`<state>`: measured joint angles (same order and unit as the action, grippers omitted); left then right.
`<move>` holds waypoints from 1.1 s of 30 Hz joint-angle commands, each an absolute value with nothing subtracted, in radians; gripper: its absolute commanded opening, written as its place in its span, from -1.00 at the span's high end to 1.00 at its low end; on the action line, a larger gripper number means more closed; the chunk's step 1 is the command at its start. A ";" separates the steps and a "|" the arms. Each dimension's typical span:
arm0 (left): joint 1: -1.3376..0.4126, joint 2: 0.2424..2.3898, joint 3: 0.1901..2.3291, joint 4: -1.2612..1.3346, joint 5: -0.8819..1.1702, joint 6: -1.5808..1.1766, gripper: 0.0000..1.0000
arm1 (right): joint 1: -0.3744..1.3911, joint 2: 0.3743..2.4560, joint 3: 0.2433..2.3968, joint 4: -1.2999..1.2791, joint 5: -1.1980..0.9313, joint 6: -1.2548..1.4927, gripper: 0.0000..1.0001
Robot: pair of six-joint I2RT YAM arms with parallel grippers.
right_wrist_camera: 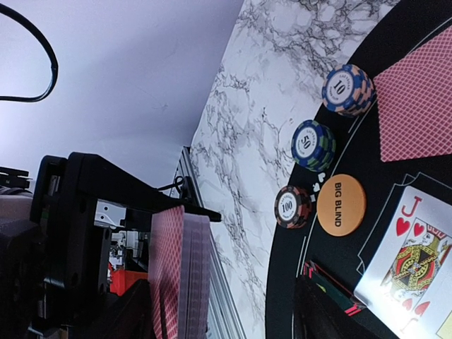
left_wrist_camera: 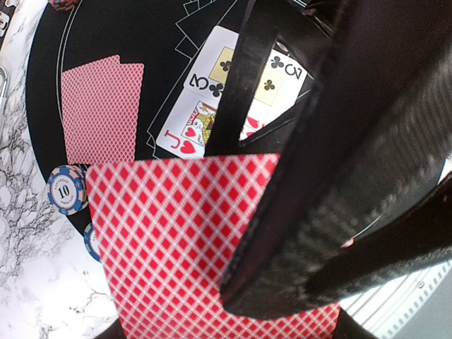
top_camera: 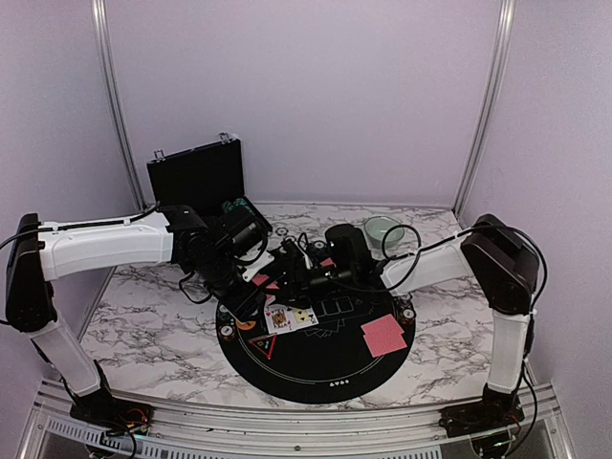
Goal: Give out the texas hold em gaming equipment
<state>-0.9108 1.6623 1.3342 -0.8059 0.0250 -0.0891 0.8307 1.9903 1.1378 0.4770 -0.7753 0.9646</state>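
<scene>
Three chip stacks [right_wrist_camera: 313, 145] and an orange button [right_wrist_camera: 341, 205] are sitting at the left rim of the black mat [top_camera: 325, 373]. The left jaws are grasping the red-backed deck [right_wrist_camera: 180, 268] above it, a black finger [left_wrist_camera: 339, 233] hiding part. Face-up cards [top_camera: 290, 318] are lying beneath. The right jaws are hovering alongside; I cannot tell their state. Two face-down cards [top_camera: 383, 335] are resting at the right.

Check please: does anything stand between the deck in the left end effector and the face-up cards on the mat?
A black finger does. The deck hangs above the face-up cards; the right end effector reaches partly between them.
</scene>
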 commanded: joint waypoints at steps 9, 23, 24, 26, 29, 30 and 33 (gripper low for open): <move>-0.914 1.640 1.350 -0.810 0.021 -0.083 0.00 | 0.799 1.918 1.103 0.471 -0.755 0.947 -0.29; -0.914 1.644 1.356 -0.810 0.023 -0.082 0.00 | 0.827 1.956 1.162 0.472 -0.783 0.944 -0.29; -0.913 1.644 1.356 -0.810 0.023 -0.081 0.00 | 0.831 1.964 1.170 0.472 -0.785 0.943 -0.30; -0.913 1.644 1.356 -0.810 0.023 -0.083 0.00 | 0.839 1.978 1.185 0.471 -0.792 0.944 -0.31; -0.913 1.644 1.357 -0.810 0.023 -0.083 0.00 | 0.848 1.995 1.205 0.467 -0.797 0.941 -0.32; -0.913 1.644 1.356 -0.810 0.023 -0.081 0.00 | 0.850 2.000 1.208 0.464 -0.798 0.941 -0.32; -0.913 1.642 1.357 -0.810 0.021 -0.082 0.00 | 0.853 2.013 1.214 0.462 -0.801 0.941 -0.32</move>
